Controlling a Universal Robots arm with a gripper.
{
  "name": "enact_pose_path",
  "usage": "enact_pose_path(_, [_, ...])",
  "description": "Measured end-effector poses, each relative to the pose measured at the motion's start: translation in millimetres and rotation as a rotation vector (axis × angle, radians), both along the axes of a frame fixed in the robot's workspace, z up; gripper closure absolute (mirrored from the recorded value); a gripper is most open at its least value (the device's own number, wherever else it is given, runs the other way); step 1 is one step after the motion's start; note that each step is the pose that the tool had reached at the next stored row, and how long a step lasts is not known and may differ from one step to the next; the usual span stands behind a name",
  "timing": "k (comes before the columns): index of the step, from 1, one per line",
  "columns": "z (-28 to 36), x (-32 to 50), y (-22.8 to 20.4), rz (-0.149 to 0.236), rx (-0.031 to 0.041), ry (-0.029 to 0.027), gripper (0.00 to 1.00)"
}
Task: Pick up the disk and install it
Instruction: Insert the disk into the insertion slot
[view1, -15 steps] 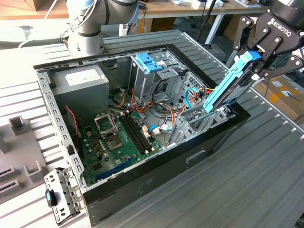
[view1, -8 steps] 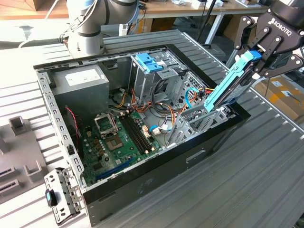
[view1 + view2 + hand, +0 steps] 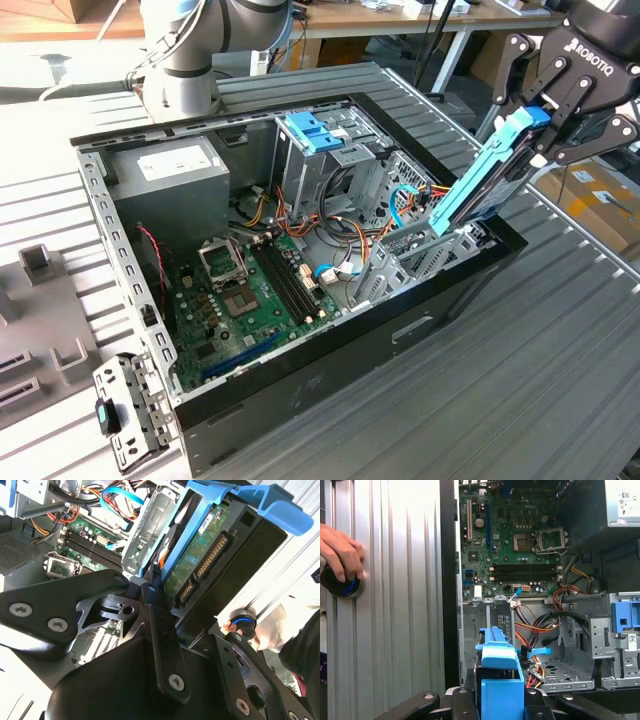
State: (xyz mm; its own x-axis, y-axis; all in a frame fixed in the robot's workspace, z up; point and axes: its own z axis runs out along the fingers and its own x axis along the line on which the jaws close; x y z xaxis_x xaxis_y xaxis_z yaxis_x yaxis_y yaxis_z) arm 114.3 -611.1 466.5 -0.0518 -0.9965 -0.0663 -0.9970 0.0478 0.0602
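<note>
Pincer: the pincer (image 3: 538,122) is clenched on the upper end of the disk (image 3: 492,190), at the exterior view's right, above the right wall of the open computer case (image 3: 330,375).
Disk: it is held tilted inside its blue carrier (image 3: 505,140). The lower end is above the grey drive cage (image 3: 425,250) at the case's right side, and the upper end leans out over the ribbed counter (image 3: 540,390).
Underside: in the second wrist view the disk's green circuit board (image 3: 197,555) and its connector row face the camera.
Around: a grey power supply (image 3: 165,170) sits in the far left corner and the motherboard (image 3: 245,295) lies on the case floor. A second cage topped by a blue bracket (image 3: 315,130) stands at the far side.
In the way: orange and yellow cables (image 3: 335,225) run between the two cages, near the disk's lower end, and the cage walls stand below it.
Person: a hand (image 3: 340,547) rests on a round black knob (image 3: 340,585) on the counter, beside the case.
Hidden: the disk's label face is turned away, and in the first wrist view the carrier covers most of it.
Cut off: the pincer's arm runs off the exterior view's right edge.
</note>
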Motion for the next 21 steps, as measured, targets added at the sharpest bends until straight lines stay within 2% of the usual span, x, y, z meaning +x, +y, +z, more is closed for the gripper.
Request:
enact_pose_path(10, [-2.5, -11.0, 0.1, 0.0, 0.0003, 0.0, 0.64])
enact_pose_path(15, [-5.5, -22.7, 1.1, 0.001, 0.0003, 0.0, 0.64])
enact_pose_path(18, [-8.9, -23.9, 3.8, 0.001, 0.0003, 0.0, 0.64])
enact_pose_path(21, [-12.5, -25.2, 8.3, 0.001, 0.0004, 0.0, 0.64])
